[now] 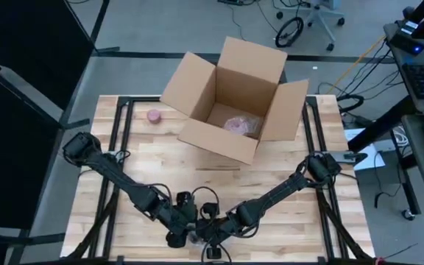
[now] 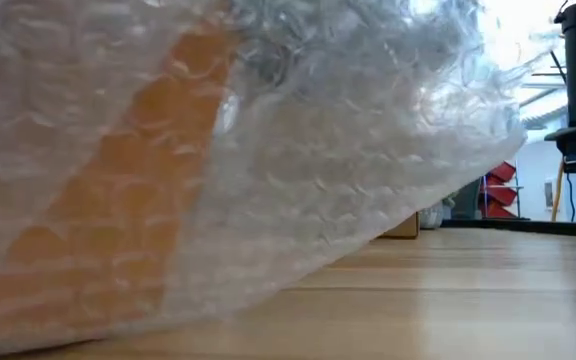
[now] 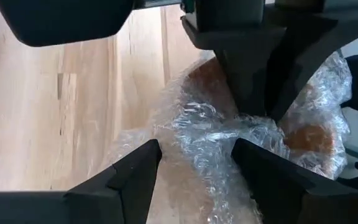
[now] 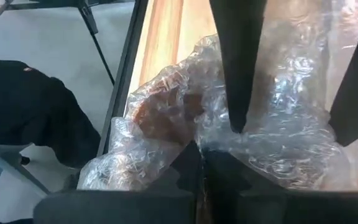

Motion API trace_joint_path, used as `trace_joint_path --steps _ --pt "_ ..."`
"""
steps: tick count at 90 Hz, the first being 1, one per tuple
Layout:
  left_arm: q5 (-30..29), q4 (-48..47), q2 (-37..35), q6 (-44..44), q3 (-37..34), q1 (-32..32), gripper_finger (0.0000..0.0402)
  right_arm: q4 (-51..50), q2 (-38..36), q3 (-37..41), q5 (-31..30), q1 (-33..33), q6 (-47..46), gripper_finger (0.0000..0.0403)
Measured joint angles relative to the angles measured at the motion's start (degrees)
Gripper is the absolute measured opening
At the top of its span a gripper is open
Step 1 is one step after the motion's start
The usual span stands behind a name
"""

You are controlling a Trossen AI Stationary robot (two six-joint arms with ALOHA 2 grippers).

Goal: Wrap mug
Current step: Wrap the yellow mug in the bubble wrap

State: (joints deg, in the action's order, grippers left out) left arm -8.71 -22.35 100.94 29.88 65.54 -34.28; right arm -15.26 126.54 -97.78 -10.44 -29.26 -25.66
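- Bubble wrap fills the low view right at the lens, a crinkled clear sheet with an orange-brown shape, the mug, showing through it; the bundle rests on the wooden table at its near edge, midway between the two arms
- Judged by its look, the wrap is soft, springy and slick, so a pinch on film alone may slide or tear, while the mug inside is stiff and likely breakable; a hold is best taken on a gathered fold of wrap pressed against the mug's body, not on a loose flap
- Left gripper has its fingers spread, straddling a bunched ridge of wrap without squeezing it
- Right gripper sits on the bundle with its near fingers pressed together, pinching a tuck of wrap
- Farther back on the table stands an open cardboard box with another wrapped item inside, and a small pink object lies beside the box
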Motion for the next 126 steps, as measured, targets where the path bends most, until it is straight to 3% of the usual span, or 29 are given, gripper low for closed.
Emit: trace_joint_path --steps 40,95,126 --pt "-0.5 -0.1 1.4 0.1 -0.1 0.2 0.0208 1.0 0.0 -0.2 -0.2 -0.1 0.1 0.0142" --pt "1.2 2.2 4.8 -0.2 0.0 0.6 0.0208 0.6 -0.1 -0.1 0.0 -0.1 2.5 0.0148" --pt "1.7 3.0 5.1 0.9 0.0 0.5 0.0208 -0.9 -3.3 0.3 -1.0 -0.8 6.2 0.0191"
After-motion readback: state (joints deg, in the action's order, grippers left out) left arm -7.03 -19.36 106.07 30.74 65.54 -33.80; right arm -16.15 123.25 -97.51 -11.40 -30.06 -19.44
